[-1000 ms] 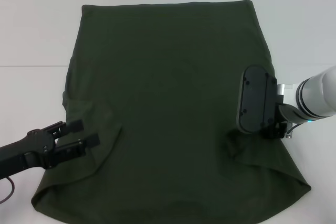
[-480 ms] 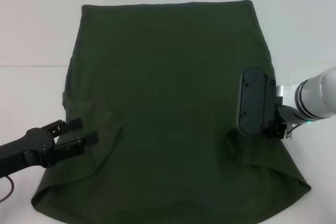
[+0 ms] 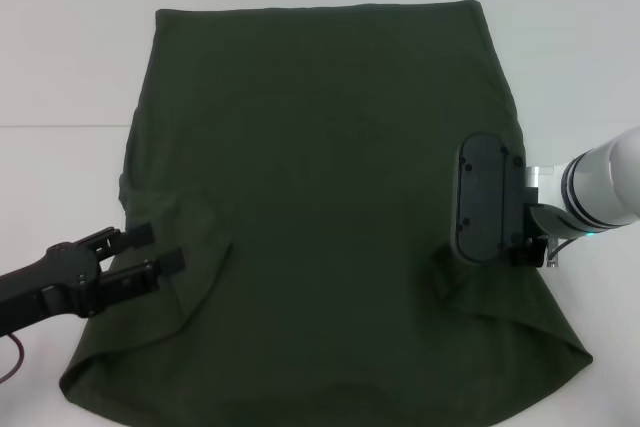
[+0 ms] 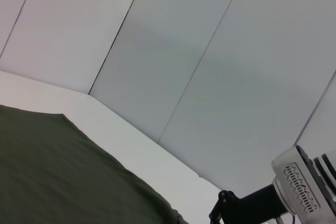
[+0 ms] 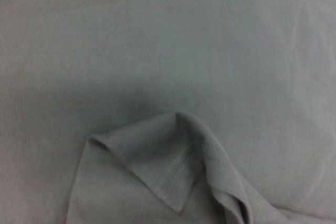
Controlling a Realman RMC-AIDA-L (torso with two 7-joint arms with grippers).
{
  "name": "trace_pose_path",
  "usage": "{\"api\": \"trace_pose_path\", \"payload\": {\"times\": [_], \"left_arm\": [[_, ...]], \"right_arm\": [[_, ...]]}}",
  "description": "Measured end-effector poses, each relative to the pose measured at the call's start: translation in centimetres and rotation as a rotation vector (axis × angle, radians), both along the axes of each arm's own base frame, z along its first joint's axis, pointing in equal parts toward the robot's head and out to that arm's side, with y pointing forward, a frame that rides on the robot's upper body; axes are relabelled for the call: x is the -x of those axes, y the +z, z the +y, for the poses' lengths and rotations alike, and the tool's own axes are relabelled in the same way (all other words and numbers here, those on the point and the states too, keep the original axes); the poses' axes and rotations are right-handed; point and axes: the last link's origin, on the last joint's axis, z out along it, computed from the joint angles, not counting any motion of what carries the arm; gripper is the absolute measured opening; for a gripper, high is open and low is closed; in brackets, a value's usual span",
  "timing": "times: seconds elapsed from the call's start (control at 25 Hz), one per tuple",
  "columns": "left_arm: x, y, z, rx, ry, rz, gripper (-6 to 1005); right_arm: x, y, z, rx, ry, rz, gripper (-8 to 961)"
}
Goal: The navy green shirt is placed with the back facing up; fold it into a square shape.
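Shirt (image 3: 320,207) lies flat on the table (image 3: 60,57), both sleeves folded in; left gripper (image 3: 160,250), open, has stayed near the left edge, while right gripper (image 3: 487,197), fingers unseen, hovers unchanged.

Bare white table (image 3: 70,67) all around the navy green shirt (image 3: 320,177); both folded-in sleeves partly covered by the grippers.

The navy green shirt (image 3: 320,207) lies spread flat on the white worktop (image 3: 70,57), plain dark olive fabric with no print. Both short sleeves are folded inward over the body, one on each side, leaving slanted creases. Its straight edge lies on the far side, and the near edge curves unevenly. A stitched sleeve corner curls up slightly.
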Motion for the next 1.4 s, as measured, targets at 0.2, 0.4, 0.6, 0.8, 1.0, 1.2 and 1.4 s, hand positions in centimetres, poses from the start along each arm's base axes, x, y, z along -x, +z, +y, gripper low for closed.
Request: {"api": "trace_pose_path", "payload": {"times": [0.2,0.4,0.6,0.8,1.0,1.2,1.4], "left_arm": [[0.0,0.1,0.1,-0.002,-0.002,0.001,876],[-0.1,0.2,0.1,-0.006,-0.003,-0.001,876],[0.0,0.4,0.2,-0.019,-0.003,-0.006,875],[0.0,0.5,0.2,-0.023,-0.002,-0.005,876],[0.0,0.5,0.1,-0.023,-0.002,-0.007,876],[0.0,0.4,0.1,-0.024,-0.001,-0.01,875],[-0.1,0.4,0.2,-0.023,0.0,-0.012,876]], "right_arm": [[0.6,-0.1,0.0,0.006,0.017,-0.001,21],[2.2,0.5,0.0,0.007,0.048,0.003,21],[3.4,1.4,-0.1,0.004,0.07,0.003,21],[3.5,2.0,0.0,-0.003,0.072,-0.004,20],[3.6,2.0,0.1,0.003,0.082,-0.011,20],[4.2,2.0,0.4,0.006,0.107,-0.014,20],[5.0,1.7,0.4,0.025,0.135,-0.024,20]]}}
